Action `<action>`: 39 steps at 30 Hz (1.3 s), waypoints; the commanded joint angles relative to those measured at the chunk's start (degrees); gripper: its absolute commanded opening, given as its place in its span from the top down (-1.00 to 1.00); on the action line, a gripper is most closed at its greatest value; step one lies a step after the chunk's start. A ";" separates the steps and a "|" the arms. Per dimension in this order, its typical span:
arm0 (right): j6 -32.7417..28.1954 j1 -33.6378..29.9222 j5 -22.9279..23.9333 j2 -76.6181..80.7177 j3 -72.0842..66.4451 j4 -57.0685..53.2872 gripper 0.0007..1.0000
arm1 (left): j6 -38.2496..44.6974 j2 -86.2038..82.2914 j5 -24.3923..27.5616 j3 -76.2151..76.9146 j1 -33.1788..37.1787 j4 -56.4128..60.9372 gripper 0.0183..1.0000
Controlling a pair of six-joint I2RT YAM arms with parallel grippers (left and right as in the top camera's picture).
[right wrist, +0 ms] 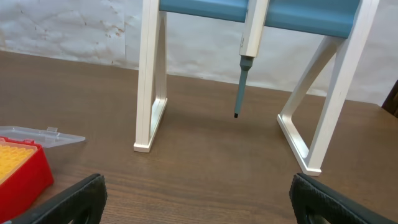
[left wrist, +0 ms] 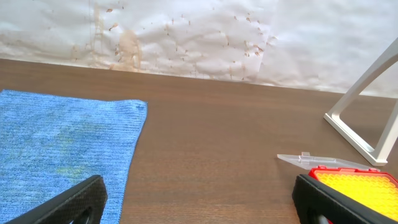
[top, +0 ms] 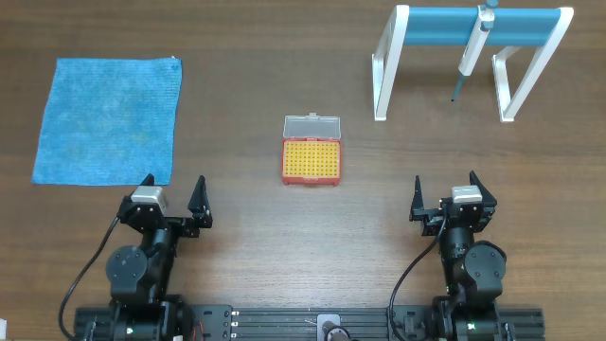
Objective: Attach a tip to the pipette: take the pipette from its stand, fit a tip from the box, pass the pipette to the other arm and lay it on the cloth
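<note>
The desk is seen with everything at its start places. No step is judged done; the step in hand is the first one, taking the pipette from its stand.

The stand (white legs, blue bar) is set at the far right of the desk. The cloth is laid flat at the far left, well apart from the stand. The tip box is placed between them near the middle, with the lid flipped open and the yellow tip rack exposed.

The left hand is held near its base, just in front of the cloth's near edge. Its fingers are spread wide and nothing is gripped. The right hand is held near its own base, facing the stand. It is spread wide as well and is empty.

The pipette is hung on the blue bar between the stand's legs, with the shaft pointing down and clear of the desk. No tip is judged fitted.

Next move: the right hand is expected to be brought forward to the stand, aligned with the pipette body below the bar and closed around it. A lift off the bar is then called for before the tip box is approached.
</note>
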 commanded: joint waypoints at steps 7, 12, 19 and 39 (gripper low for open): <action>-0.59 0.28 0.31 -0.31 -0.13 -0.39 -0.90 | 0.52 -0.33 -0.66 -0.17 0.13 -0.02 -0.92; -0.59 0.28 0.31 -0.31 -0.13 -0.39 -0.90 | 0.55 -0.33 -0.66 -0.17 0.13 -0.02 -0.92; -0.59 0.28 0.33 -0.31 -0.13 -0.39 -0.90 | 0.52 -0.33 -0.66 -0.17 0.13 -0.02 -0.93; 3.61 -5.31 -1.01 53.35 16.15 36.63 -0.90 | 0.55 -0.33 -0.66 -0.17 0.11 -0.02 -0.92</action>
